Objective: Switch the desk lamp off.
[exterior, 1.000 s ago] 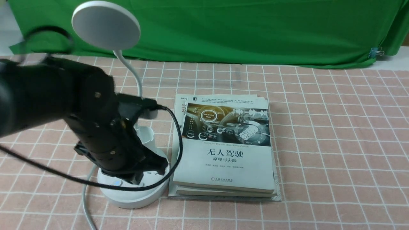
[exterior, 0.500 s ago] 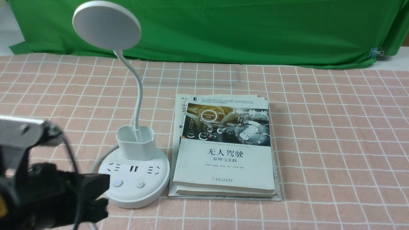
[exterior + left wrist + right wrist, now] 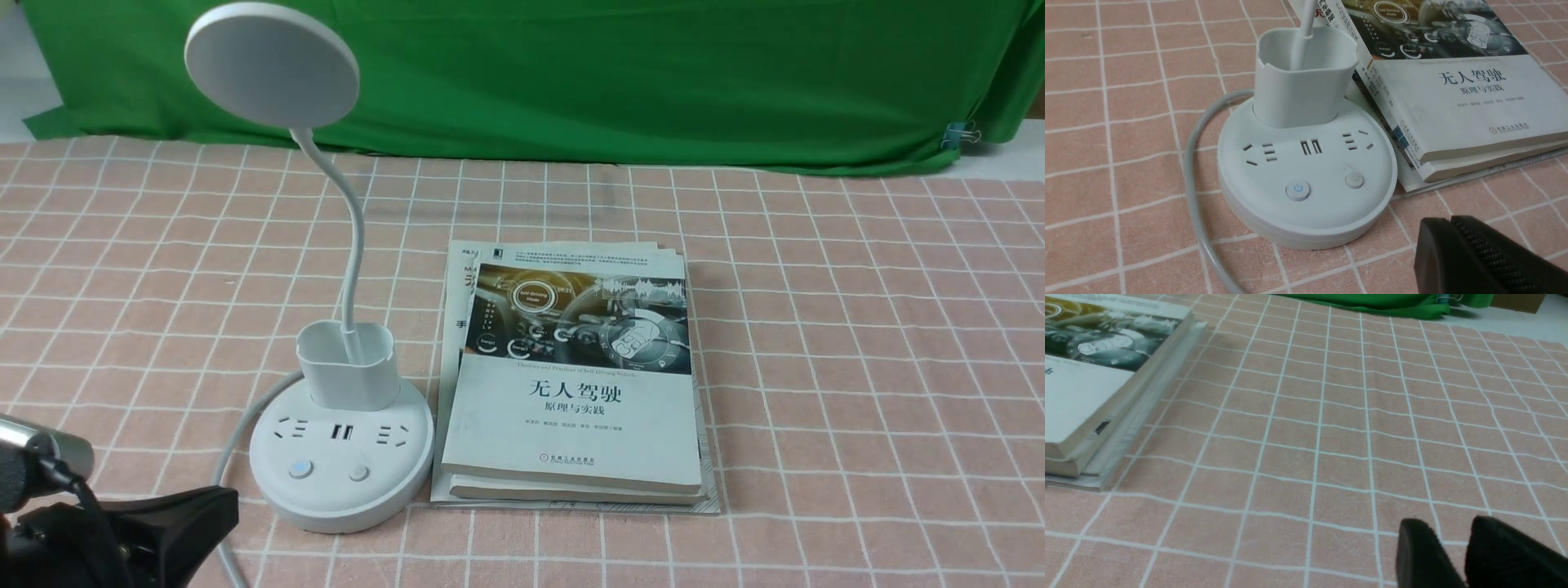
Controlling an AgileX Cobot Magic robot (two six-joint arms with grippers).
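The white desk lamp stands left of centre, with its round disc head (image 3: 271,64), bendy neck (image 3: 353,237), cup holder (image 3: 347,366) and round base (image 3: 341,490). The base carries sockets and two buttons; the left button (image 3: 300,469) shows a blue mark. The head looks unlit. My left gripper (image 3: 220,506) is shut and empty, low at the front left, just left of the base and apart from it. In the left wrist view the gripper (image 3: 1447,222) sits near the base (image 3: 1306,212) and its power button (image 3: 1297,190). My right gripper (image 3: 1447,526) is slightly open and empty over bare cloth.
A stack of books (image 3: 571,384) lies right beside the lamp base, also seen in the right wrist view (image 3: 1094,388). The lamp's white cable (image 3: 224,457) loops off the base's left side toward the front edge. A green backdrop (image 3: 653,73) hangs behind the pink checked tablecloth (image 3: 857,367).
My left arm has pulled back from over the lamp base toward the front left corner. The base and its buttons are uncovered now.
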